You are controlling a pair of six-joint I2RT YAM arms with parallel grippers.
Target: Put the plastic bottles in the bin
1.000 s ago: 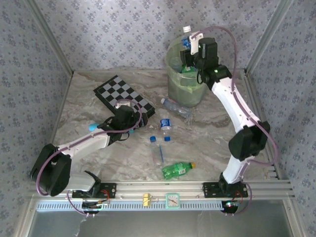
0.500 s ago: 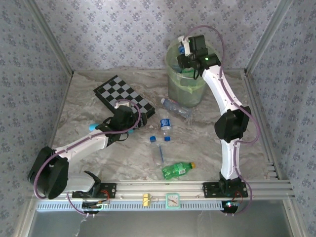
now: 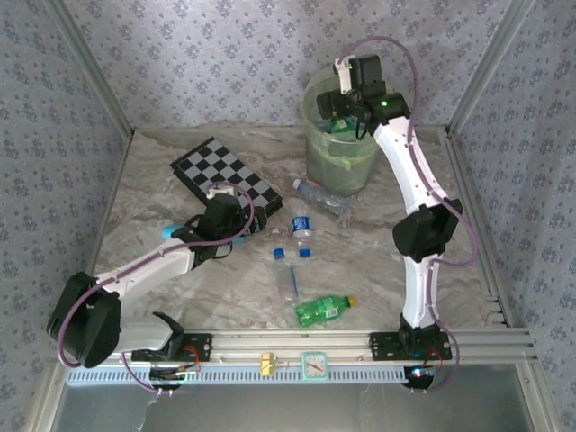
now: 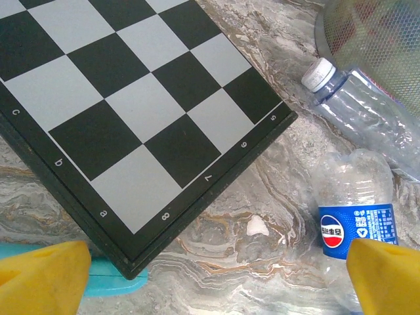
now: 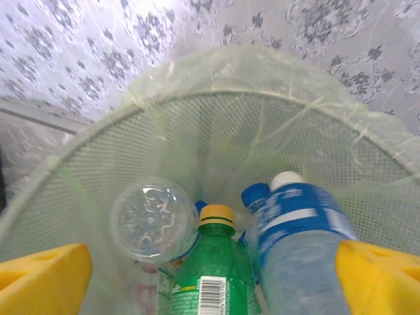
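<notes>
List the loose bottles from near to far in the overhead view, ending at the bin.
Green bottle → clear bottle with blue cap → blue-labelled bottle → white-capped bottle → bin.

We see a pale yellow-green bin (image 3: 337,171) and a black-and-white checkered board (image 3: 216,169) on the grey-marbled tabletop (image 3: 378,243). One green bottle (image 3: 322,310) has a yellow cap; a clear bottle (image 3: 302,227) bears a blue label.

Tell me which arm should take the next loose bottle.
Probably left: left fingers, open, hang close to the blue-labelled bottle by the checkered board; right fingers, open too, are up over the bin.
</notes>
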